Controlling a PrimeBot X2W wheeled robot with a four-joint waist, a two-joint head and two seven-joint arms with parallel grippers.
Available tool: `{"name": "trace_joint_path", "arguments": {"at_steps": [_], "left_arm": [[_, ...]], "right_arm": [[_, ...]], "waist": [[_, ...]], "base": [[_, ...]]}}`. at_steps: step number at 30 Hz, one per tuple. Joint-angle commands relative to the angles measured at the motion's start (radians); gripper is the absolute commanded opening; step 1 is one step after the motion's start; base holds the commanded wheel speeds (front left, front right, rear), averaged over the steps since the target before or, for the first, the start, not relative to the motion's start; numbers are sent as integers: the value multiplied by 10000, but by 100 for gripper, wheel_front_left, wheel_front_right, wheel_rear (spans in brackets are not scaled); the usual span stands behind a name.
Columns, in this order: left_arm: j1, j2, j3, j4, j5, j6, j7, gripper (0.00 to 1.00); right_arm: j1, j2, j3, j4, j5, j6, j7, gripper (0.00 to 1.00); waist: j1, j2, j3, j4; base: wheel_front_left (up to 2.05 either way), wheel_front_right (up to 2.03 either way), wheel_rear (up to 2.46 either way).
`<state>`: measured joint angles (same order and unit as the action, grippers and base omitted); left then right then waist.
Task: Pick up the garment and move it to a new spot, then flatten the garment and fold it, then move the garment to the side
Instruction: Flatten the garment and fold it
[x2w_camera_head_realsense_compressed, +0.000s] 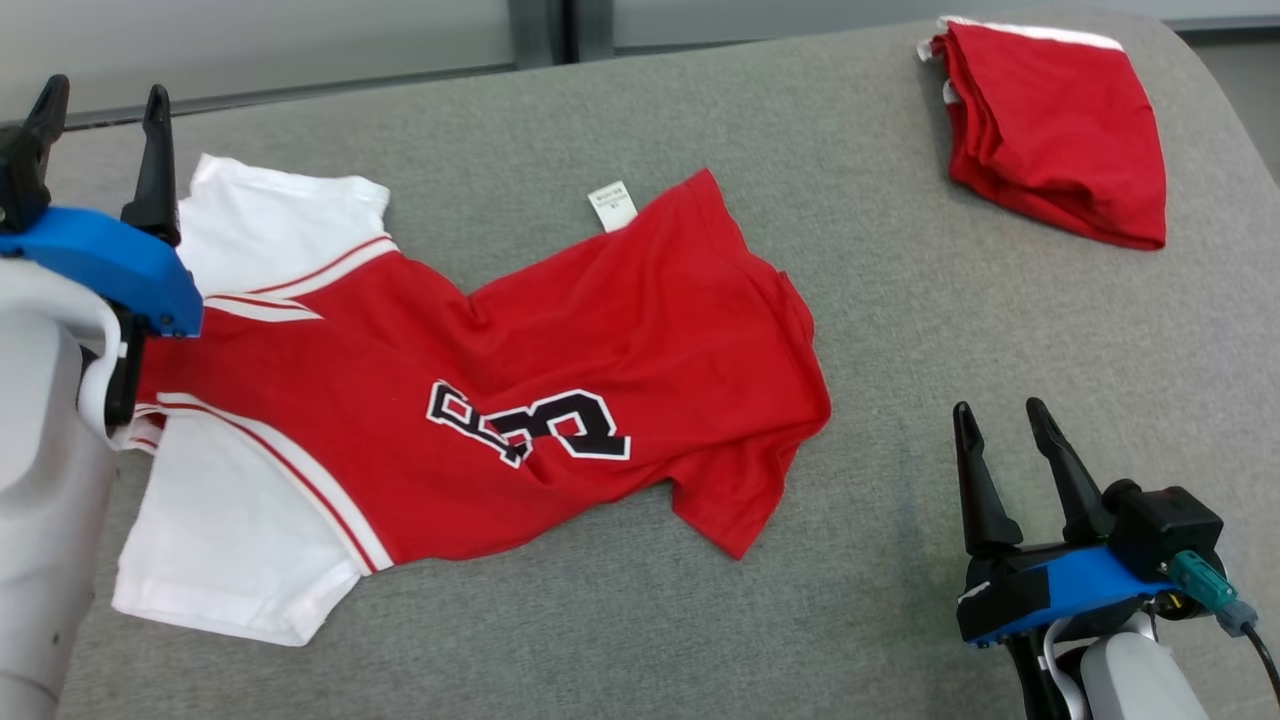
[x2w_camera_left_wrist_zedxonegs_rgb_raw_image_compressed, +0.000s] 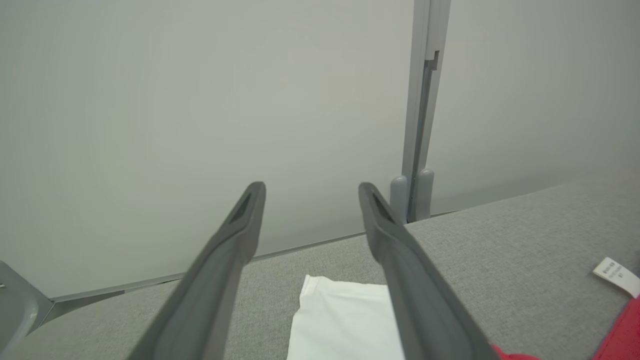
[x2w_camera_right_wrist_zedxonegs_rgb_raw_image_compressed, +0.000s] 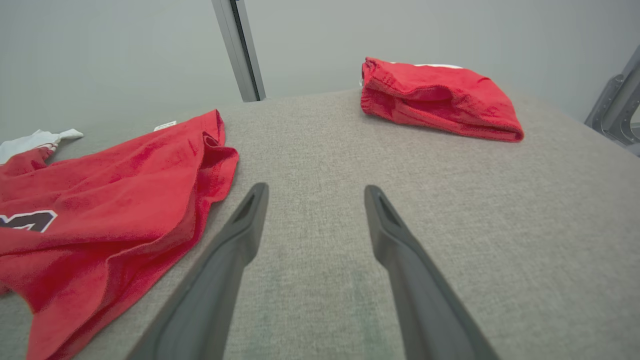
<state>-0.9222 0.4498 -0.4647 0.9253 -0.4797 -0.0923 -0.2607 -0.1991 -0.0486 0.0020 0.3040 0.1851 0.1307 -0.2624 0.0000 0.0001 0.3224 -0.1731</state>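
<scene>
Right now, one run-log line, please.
left gripper: open, by white sleeve | right gripper: open, over grey surface | red-and-white jersey: wrinkled, unfolded | folded red garment: far right

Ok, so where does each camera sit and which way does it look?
Head view: on the robot's head, looking down at the table, the shirt and the folded red cloth; left fingers and right fingers show, open.
Left wrist view: on the left wrist, looking along the left fingers over the shirt's white sleeve toward the wall.
Right wrist view: on the right wrist, looking along the right fingers at the folded red cloth.
Shared: head and right wrist views both show the shirt.
</scene>
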Motion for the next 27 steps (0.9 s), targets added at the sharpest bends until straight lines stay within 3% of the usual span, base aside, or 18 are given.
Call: {"name": "trace_joint_path", "arguments": {"at_steps": [1,6,14,27], "left_arm": [[380,31,211,-384,36,104,-44,100],[2193,-111,1524,-2731,382,454,-49,100],[5220,-1054,3375,-5592,1372,577,-51,100],[8349,-2570,5048,-6948,2744,50,-53,100]], "right_arm": [[49,-31,-31,-11,23,2,-34,100],[250,-29,-114,-55,-43,2,-34,100],[549,-34,-163,13,0,2,-34,100],[1173,-36,-213,211,-33,2,-34,100]], "waist": [[0,-1,-108,71],[0,-1,-601,509],[0,-1,-1326,1198],[0,-1,-2281,1759]], "base": [[0,0,0],[0,0,0],[0,0,0],[0,0,0]]}}
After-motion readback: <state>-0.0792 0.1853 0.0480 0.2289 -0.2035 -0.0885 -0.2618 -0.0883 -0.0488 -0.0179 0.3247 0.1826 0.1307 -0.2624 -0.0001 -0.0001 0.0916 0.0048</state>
